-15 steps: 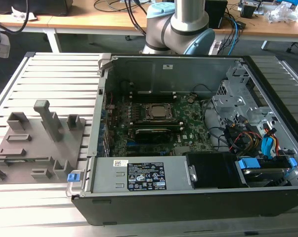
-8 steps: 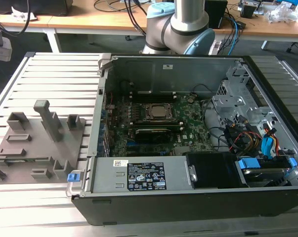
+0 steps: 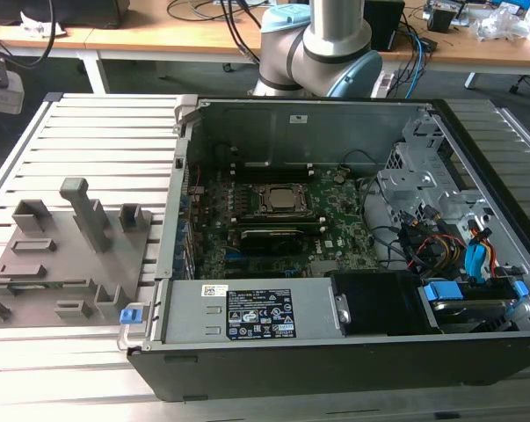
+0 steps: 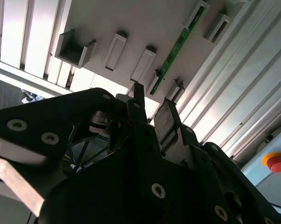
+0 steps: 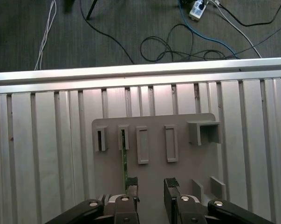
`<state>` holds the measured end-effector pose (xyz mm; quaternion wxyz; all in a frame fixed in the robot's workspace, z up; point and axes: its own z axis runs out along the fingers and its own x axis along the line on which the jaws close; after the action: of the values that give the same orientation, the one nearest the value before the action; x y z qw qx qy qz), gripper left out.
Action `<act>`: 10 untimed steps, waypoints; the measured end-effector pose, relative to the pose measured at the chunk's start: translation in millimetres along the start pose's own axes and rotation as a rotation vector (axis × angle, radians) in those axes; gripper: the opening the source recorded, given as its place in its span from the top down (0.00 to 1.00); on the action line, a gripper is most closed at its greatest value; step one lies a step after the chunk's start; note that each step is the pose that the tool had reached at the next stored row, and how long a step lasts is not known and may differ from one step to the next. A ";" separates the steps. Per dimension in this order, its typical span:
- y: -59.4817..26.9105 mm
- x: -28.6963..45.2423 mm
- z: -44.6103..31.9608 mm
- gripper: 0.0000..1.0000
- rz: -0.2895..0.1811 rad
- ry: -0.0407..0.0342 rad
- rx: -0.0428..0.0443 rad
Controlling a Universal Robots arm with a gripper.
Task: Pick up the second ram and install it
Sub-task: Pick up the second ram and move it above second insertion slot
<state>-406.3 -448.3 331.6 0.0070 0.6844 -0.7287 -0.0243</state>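
1 end of second ram (image 5: 124,161) behind fingers (image 5: 132,183), first wrist view; arm (image 3: 335,35) cut off, exterior view

Grey fixture plate (image 5: 201,163), slatted table (image 5: 42,154), floor cables (image 5: 177,46)

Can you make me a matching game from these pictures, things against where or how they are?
1. second ram
2. hand
3. computer case
4. grey tray

a. side off, circuit board showing
b. open, holding nothing
c. green, standing on edge in the tray
d. lying on the ribbed table

Pairs: 1-c, 2-b, 3-a, 4-d
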 end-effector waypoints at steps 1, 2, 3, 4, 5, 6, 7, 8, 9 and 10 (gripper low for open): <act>0.0 0.0 0.5 0.64 0.000 0.0000 0.0000; -0.1 0.0 2.0 0.64 0.000 0.0000 0.0001; -0.2 0.1 3.0 0.64 0.000 0.0000 0.0000; -0.2 0.1 4.0 0.64 0.000 0.0000 0.0000; -0.2 0.1 5.2 0.64 0.000 0.0000 -0.0001; -0.3 0.2 6.8 0.64 0.000 0.0000 0.0000; -0.3 0.2 7.6 0.64 0.000 0.0000 0.0000; -0.4 0.2 8.1 0.64 0.000 0.0000 0.0000; -0.5 0.2 9.8 0.64 0.000 0.0000 0.0000; -0.5 0.3 11.2 0.64 0.000 0.0000 0.0000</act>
<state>-406.3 -448.3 320.3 0.0070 0.6844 -0.7287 -0.0243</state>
